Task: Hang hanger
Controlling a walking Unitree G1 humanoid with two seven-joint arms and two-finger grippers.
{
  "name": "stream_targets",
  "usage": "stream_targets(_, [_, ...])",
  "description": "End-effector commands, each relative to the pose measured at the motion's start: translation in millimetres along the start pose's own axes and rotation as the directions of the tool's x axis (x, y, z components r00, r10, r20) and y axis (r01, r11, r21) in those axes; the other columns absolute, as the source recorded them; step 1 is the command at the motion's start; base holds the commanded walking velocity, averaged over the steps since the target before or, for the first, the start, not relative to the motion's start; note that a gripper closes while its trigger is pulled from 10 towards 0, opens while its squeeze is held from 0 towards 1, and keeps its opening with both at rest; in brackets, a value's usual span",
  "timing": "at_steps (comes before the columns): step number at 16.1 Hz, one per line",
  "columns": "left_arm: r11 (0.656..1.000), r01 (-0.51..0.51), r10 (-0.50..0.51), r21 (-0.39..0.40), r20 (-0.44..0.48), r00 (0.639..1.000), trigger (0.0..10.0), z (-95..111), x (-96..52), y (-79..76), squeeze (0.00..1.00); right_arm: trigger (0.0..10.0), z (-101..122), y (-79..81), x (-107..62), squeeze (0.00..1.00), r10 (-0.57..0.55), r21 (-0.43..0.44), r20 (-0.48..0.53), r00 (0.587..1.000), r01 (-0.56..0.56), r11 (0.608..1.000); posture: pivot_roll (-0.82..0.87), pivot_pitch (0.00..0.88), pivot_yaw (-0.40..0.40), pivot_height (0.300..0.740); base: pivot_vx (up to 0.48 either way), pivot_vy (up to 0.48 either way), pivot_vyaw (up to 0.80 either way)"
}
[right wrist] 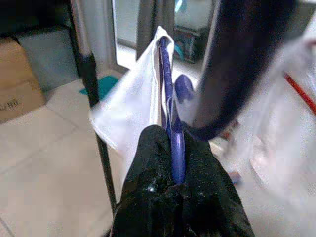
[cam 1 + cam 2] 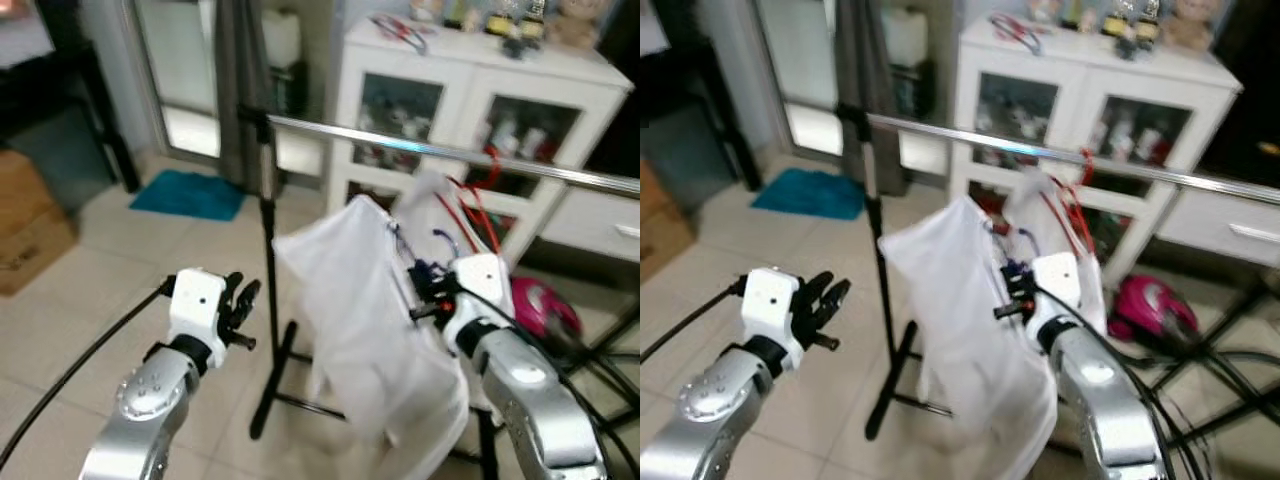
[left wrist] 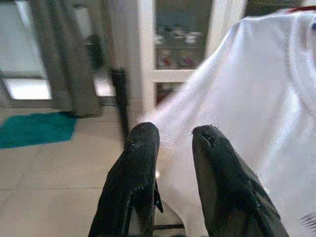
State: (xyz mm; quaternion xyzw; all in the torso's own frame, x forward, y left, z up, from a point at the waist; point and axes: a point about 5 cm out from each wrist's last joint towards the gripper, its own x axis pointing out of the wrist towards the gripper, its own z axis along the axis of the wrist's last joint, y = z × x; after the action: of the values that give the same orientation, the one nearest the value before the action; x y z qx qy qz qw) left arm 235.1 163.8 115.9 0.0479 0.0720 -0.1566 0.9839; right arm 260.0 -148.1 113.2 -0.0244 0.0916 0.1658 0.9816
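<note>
cardboard box (image 2: 30,225): far left on the tiled floor, partly cut off
teal mat (image 2: 188,194): on the floor by the glass door, behind the rack's post
left gripper (image 2: 243,300): raised at mid-left, holding nothing; in the left wrist view its fingers (image 3: 133,182) stand slightly apart with a gap between, pointing toward the shirt
rack post (image 2: 268,250): black upright on a black floor foot, just right of the left gripper
rail (image 2: 420,148): silver bar running from the post's top off to the right, above the shirt
white shirt (image 2: 365,320): draped on the hanger, hangs below the rail, between the two arms
purple hanger (image 1: 173,123): inside the shirt's neck, hook up, below the rail and not on it
right gripper (image 2: 425,290): fingers pinched tight on the purple hanger just under its hook
red hanger (image 2: 470,215): hooked on the rail, right of the shirt
white cabinet (image 2: 480,110): behind the rail, glass doors, small items on top
pink object (image 2: 545,305): on the floor at right, near black cables
</note>
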Motion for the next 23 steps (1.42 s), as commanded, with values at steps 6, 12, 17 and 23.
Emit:
stream_targets(6, [0.999, 0.015, -0.015, 0.031, 0.001, 1.0, 10.0, 3, 1.4, 4.6, 0.0, 10.0, 24, -0.1, 5.6, 0.0, -0.043, 0.014, 0.053, 0.998, 0.042, 0.999, 0.05, 0.0, -0.041, 0.74, 0.359, 0.0, 0.0])
stream_targets(12, [0.994, 0.079, -0.081, 0.076, 0.023, 0.996, 10.0, 10, 6.5, 2.8, 0.0, 10.0, 47, -8.6, 10.4, 0.0, -0.128, 0.049, 0.113, 0.985, 0.123, 0.991, 0.05, 0.0, -0.028, 0.74, 0.284, 0.0, 0.0])
stream_targets(17, [0.912, 0.4, -0.408, 0.093, 0.105, 0.907, 10.0, 33, 1.6, -21.6, 0.0, 10.0, 59, -7.4, 24.8, 0.0, -0.125, 0.025, 0.101, 0.987, 0.123, 0.992, 0.05, 0.0, -0.037, 0.74, 0.0, 0.0, 0.0])
stream_targets(23, [0.8, 0.578, -0.595, 0.16, 0.093, 0.798, 10.0, 52, 0.6, -31.6, 0.0, 10.0, 66, -15.0, 68.2, 0.0, -0.205, 0.048, -0.025, 0.979, 0.206, 0.977, 0.05, 0.0, -0.029, 0.74, 0.0, 0.0, 0.0])
